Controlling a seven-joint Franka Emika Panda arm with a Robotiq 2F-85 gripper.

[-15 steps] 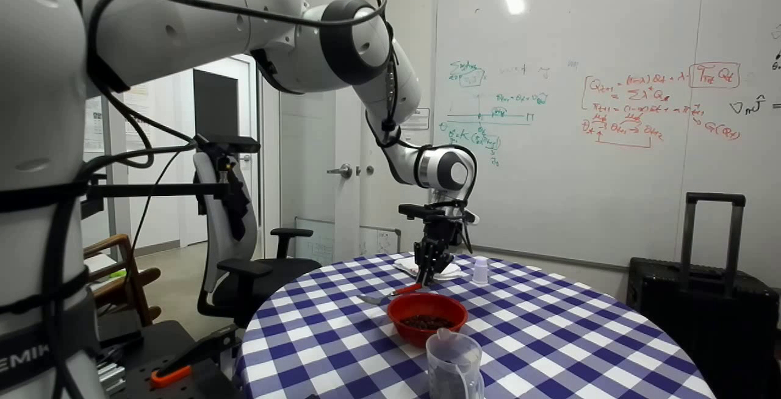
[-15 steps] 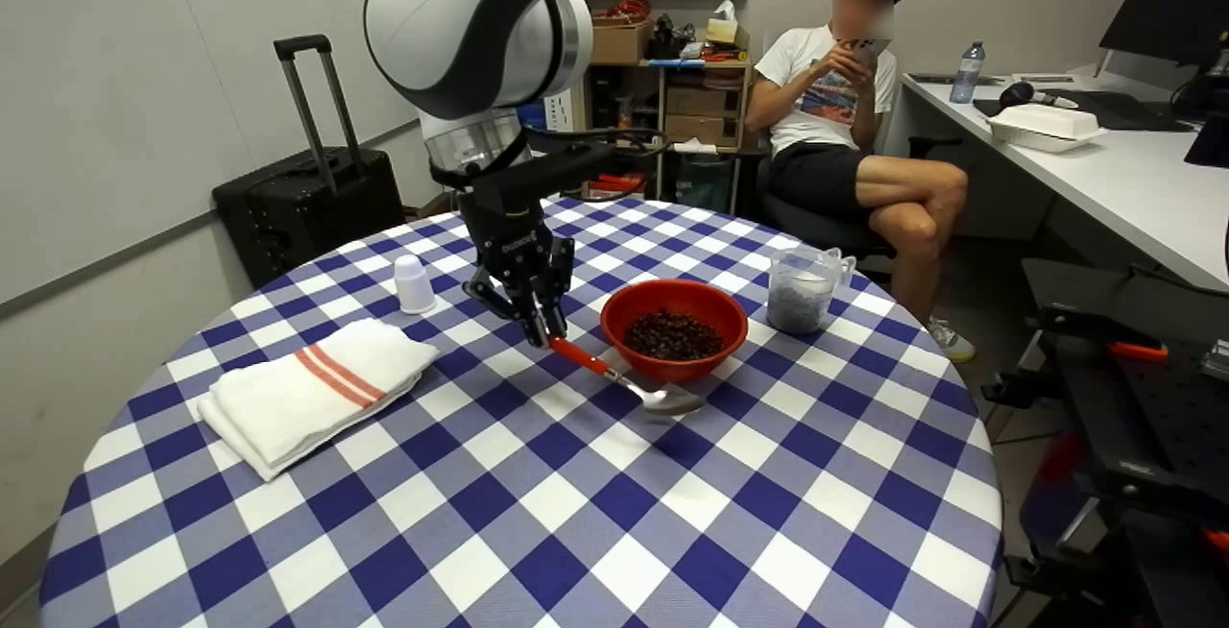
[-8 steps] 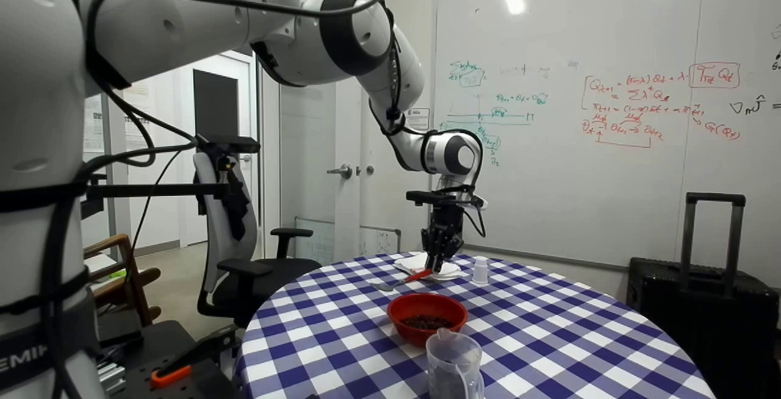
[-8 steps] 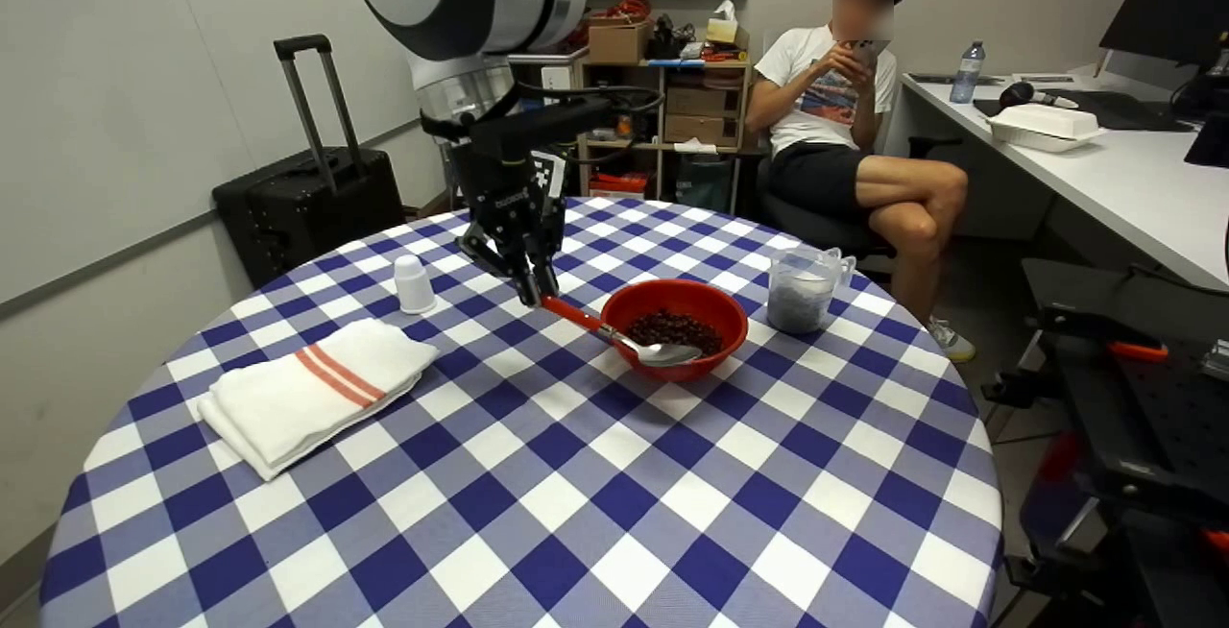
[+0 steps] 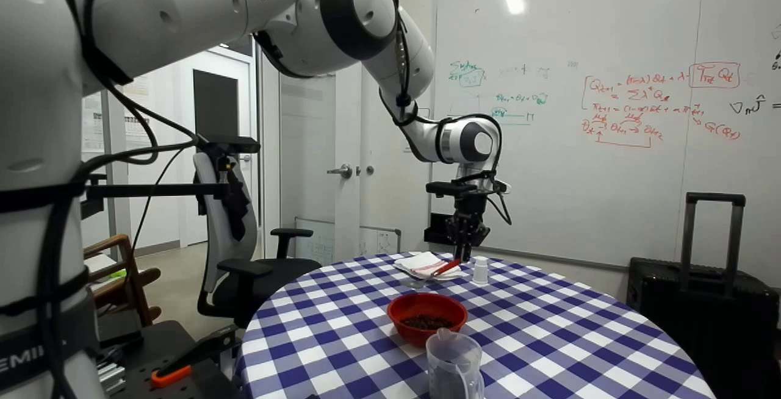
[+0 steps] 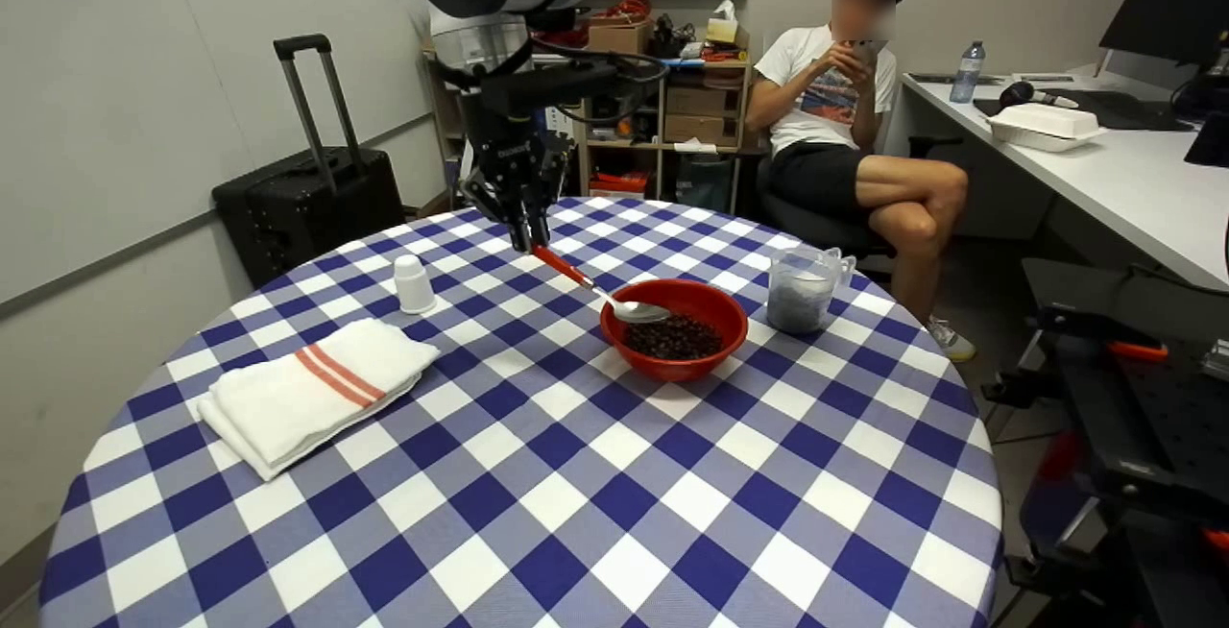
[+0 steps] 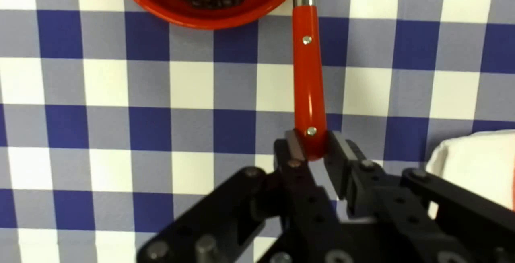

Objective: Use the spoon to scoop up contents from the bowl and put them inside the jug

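The claw is clamped on the red handle end of the spoon, held above the checked table. The red bowl, dark beans inside, stands between claw and clear jug. Near the claw sit a folded striped towel and white cup; beyond, a black suitcase.

You have one claw, one spoon, one bowl, one jug, one towel, one suitcase, one water bottle.
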